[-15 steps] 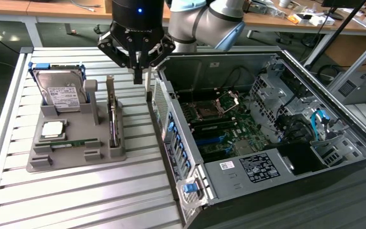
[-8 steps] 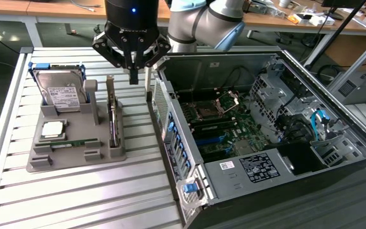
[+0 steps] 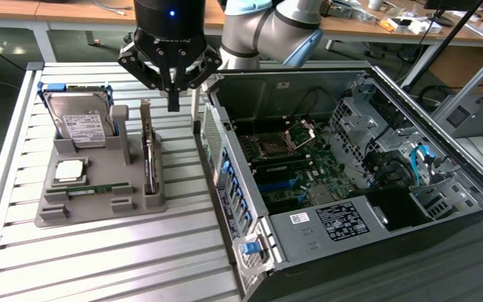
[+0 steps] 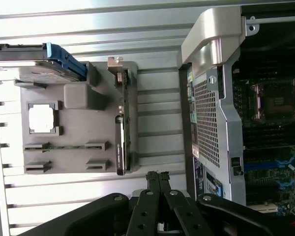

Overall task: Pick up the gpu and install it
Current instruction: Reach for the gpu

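Nearby, jaws shut, gpu [image 3: 149,158] upright in holder [image 3: 86,212]

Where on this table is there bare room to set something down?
Bare slatted table in front of the grey parts holder, to the exterior view's left of the computer case. Between them, a narrow strip. The holder itself is crowded.

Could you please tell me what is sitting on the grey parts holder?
A hard drive, a processor chip, a green memory stick and the gpu, standing on edge in its slot. The holder beneath each part is covered.
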